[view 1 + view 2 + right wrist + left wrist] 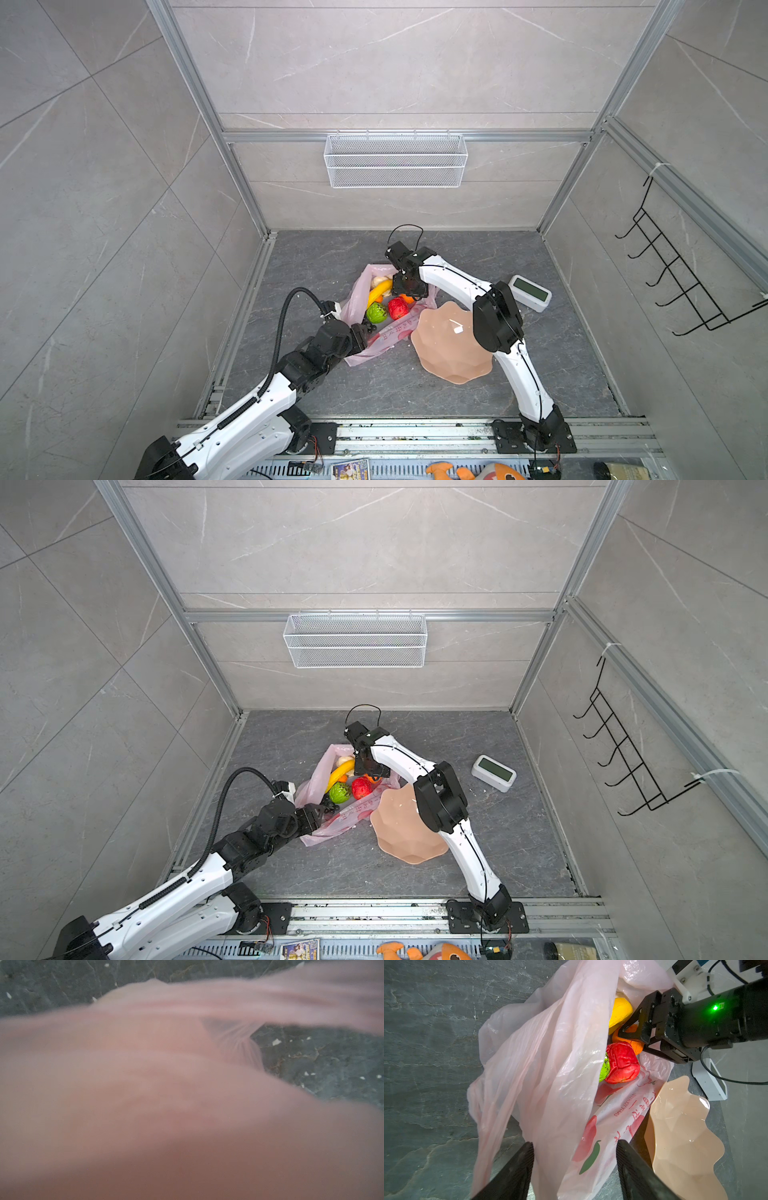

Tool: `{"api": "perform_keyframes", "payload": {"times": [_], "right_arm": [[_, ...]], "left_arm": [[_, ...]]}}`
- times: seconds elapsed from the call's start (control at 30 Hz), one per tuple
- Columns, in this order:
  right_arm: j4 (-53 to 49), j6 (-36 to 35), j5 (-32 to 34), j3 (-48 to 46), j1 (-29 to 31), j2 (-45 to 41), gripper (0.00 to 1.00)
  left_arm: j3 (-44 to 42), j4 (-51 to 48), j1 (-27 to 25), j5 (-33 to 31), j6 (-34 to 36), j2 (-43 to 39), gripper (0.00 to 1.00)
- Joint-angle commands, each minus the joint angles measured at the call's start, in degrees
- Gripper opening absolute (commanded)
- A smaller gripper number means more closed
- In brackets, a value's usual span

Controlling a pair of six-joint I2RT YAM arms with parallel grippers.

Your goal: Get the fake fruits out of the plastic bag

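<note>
The pale-pink plastic bag (358,297) lies open on the dark floor, and its film fills the right wrist view (145,1095). Inside it I see fake fruits: a yellow banana (379,291), a red apple (398,307), a green piece (376,312), an orange tangerine (639,1048) and a cream lump (380,280). My right gripper (409,293) reaches down into the bag mouth with its jaws apart either side of the tangerine; whether they touch it I cannot tell. At the bag's near edge my left gripper (575,1144) is open, with loose printed film lying between its fingers (521,1167).
A peach wavy-edged dish (451,349) sits right of the bag, partly under the right arm. A white clock-like box (532,293) stands further right. A wire basket (395,160) hangs on the back wall and a black hook rack (685,270) on the right wall.
</note>
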Motion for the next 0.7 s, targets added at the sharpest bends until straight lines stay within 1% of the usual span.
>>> {"api": "perform_keyframes", "payload": {"times": [0.0, 0.1, 0.27, 0.47, 0.57, 0.67], "right_arm": [[-2.04, -0.66, 0.42, 1.16, 0.23, 1.90, 0.74], [-1.89, -0.77, -0.24, 1.26, 0.21, 2.11, 0.72], [0.50, -1.04, -0.34, -1.76, 0.22, -1.48, 0.60], [2.51, -1.78, 1.44, -6.86, 0.41, -7.79, 0.59], [3.17, -2.41, 2.19, -9.26, 0.74, -10.89, 0.59], [4.56, -3.00, 2.08, -12.04, 0.96, -13.76, 0.59]], "left_arm": [[2.53, -0.73, -0.08, 0.16, 1.64, -0.49, 0.67], [2.60, -0.11, -0.07, 0.01, 1.81, 0.19, 0.68], [1.82, 1.04, -0.11, 0.31, 0.64, 0.68, 0.69], [3.64, 2.03, -0.05, 1.33, 0.90, 0.55, 0.69], [5.50, 0.45, -0.07, -0.01, 1.74, 0.42, 0.70], [7.91, -2.97, 0.04, -2.84, 2.63, 1.07, 0.70]]}}
